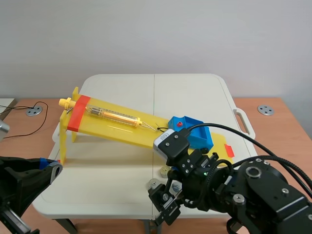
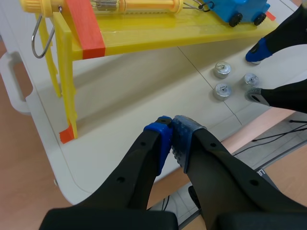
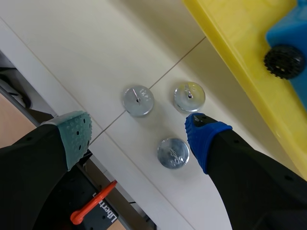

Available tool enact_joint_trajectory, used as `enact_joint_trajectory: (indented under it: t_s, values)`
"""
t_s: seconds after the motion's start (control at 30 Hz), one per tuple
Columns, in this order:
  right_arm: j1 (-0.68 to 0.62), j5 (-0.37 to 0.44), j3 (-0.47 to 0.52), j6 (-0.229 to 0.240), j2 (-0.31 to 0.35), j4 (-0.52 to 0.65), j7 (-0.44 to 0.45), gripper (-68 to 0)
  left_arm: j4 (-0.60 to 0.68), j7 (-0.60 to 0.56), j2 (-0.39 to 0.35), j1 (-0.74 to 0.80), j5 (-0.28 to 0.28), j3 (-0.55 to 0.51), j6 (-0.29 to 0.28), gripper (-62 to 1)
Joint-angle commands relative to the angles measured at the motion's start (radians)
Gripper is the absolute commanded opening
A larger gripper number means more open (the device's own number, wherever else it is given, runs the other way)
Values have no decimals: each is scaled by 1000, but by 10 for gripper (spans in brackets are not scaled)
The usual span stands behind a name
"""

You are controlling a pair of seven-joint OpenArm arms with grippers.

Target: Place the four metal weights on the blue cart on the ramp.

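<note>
Three small round metal weights (image 3: 137, 100) (image 3: 189, 96) (image 3: 173, 153) lie on the white table near its front edge, below the yellow ramp (image 1: 112, 124). My right gripper (image 3: 139, 136) hovers open over them; its blue fingertip (image 3: 201, 136) sits right beside two of them. A fourth weight is not visible. The blue cart (image 1: 192, 130) sits at the ramp's low end, hooked to a yellow spring scale (image 1: 114, 116). Near the table's front left edge, my left gripper (image 2: 172, 139) is shut on nothing, far from the weights (image 2: 222, 90).
The ramp stands on thin yellow legs (image 2: 67, 96) with a red band (image 1: 78, 112) near its high end. Its low edge (image 3: 230, 43) and the cart's black wheel (image 3: 283, 61) are close to my right fingers. The table's front edge (image 3: 72, 96) runs just in front of the weights.
</note>
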Motion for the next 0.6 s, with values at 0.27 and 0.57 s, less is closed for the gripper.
enact_joint_trajectory:
  t_s: [0.27, 0.57]
  values:
    - [98, 5, -34, -11, -66, 5, 146, -283, 71, -95, 5, -6, -74, -17, -28, -582]
    - [118, -48, -36, -34, -91, -29, 175, -282, 71, -94, 5, -6, -74, -17, -28, -582]
